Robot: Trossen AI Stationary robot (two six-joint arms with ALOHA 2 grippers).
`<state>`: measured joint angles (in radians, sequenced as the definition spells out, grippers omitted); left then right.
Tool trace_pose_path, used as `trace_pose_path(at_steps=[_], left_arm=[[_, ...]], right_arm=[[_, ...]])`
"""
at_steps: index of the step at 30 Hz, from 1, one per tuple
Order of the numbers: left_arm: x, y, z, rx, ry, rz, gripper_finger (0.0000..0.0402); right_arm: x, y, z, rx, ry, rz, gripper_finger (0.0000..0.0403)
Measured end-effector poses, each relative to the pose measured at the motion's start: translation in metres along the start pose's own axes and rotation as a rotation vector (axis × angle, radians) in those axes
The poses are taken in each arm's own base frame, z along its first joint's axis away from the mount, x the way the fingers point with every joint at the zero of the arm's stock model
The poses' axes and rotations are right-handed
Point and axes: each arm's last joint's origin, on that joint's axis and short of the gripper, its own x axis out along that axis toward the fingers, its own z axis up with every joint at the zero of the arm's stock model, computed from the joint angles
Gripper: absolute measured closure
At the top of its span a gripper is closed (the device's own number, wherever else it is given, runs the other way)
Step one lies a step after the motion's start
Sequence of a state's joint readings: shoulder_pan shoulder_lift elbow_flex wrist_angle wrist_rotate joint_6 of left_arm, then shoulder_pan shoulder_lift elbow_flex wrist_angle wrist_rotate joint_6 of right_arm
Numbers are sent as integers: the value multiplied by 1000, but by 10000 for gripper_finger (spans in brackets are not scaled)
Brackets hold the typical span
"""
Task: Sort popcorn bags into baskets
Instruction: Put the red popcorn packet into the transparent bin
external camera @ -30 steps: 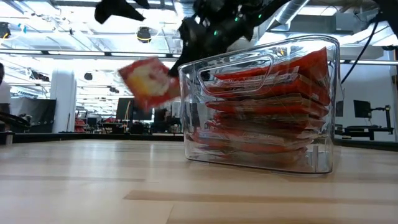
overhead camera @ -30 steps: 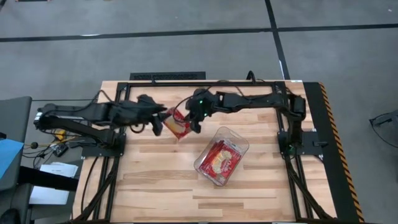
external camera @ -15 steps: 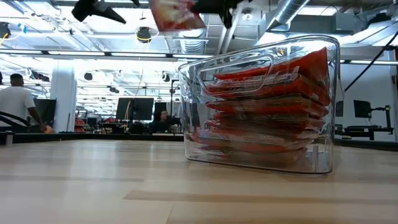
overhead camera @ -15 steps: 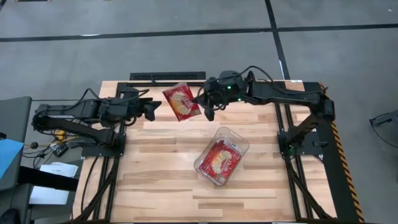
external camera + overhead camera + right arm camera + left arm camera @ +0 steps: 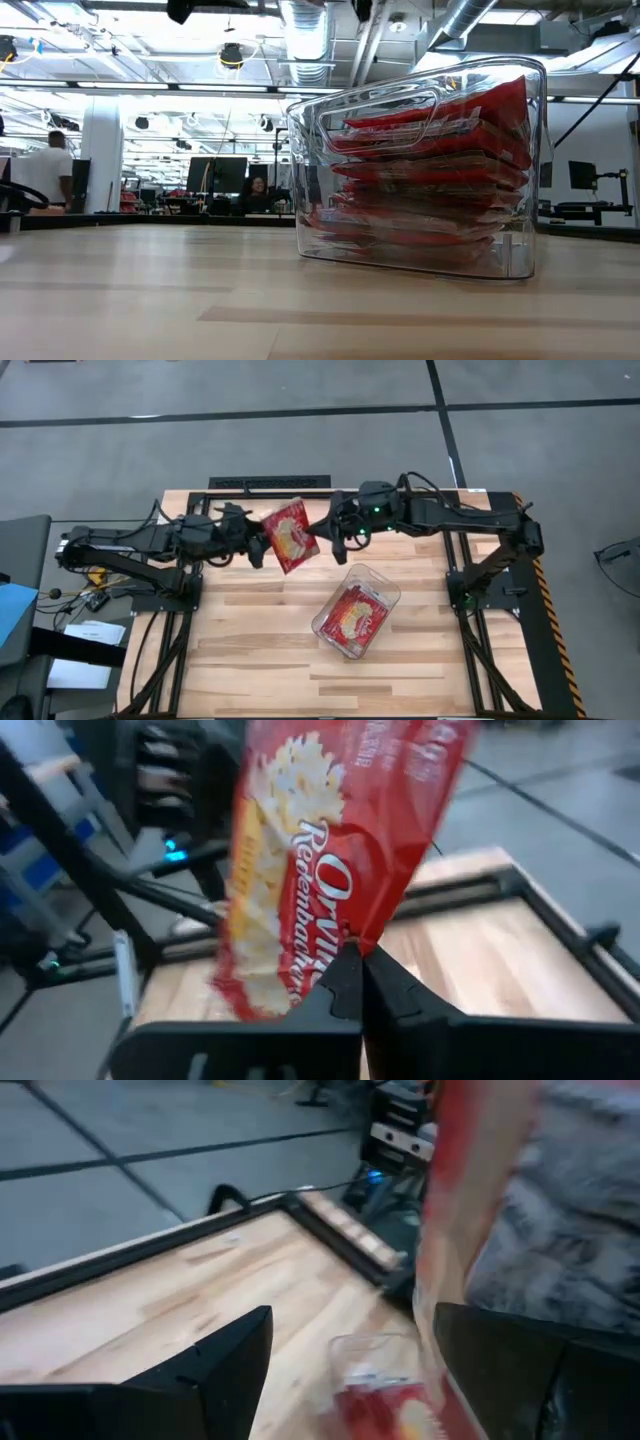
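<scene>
One red popcorn bag [image 5: 290,536] hangs in the air over the far half of the table [image 5: 250,650], between the two arms. The right gripper [image 5: 328,532] pinches it: in the right wrist view the two dark fingers [image 5: 345,982] press together on the bag's lower edge [image 5: 330,850], and the pale popcorn picture and white lettering face the camera. From above, the bag sits at about 9 o'clock from that gripper, tilted, with its long side running from 11 to 5 o'clock.

The left gripper [image 5: 256,547] is just beside the bag, at 9 o'clock from it. Its fingers [image 5: 215,1370] are spread wide in the left wrist view, and the bag [image 5: 455,1230] shows as a blurred red strip close to the far finger; whether it touches that finger cannot be told.

The tub [image 5: 385,582] stands on the table at about 5 o'clock from the held bag and well apart from it, set at a slant. It is clear plastic, and a stack of red bags [image 5: 352,615] lies inside. In the low view the tub [image 5: 520,260] fills the middle right, with the stacked bags [image 5: 425,180] reaching close to its rim. A person [image 5: 50,180] stands in the room far behind the table.
</scene>
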<state>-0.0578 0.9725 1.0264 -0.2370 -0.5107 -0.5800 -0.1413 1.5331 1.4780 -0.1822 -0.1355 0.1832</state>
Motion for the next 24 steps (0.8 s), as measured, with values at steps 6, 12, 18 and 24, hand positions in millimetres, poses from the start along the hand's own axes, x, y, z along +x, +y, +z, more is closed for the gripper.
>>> trace_pose_path(at_steps=[6, 12, 18, 24], left_arm=[[-6, -5, 5, -31, -11, -84, 134], [-9, -17, 15, -10, -123, -190, 134], [3, -22, 12, 35, -148, -193, 135], [21, -28, 2, 51, -137, -199, 135]], right_arm=[[-39, 10, 25, -44, -124, -35, 395], [-58, 11, 32, -64, -149, -91, 398], [-49, 13, 29, -54, -145, -77, 390], [-40, 16, 23, -49, -113, -63, 397]])
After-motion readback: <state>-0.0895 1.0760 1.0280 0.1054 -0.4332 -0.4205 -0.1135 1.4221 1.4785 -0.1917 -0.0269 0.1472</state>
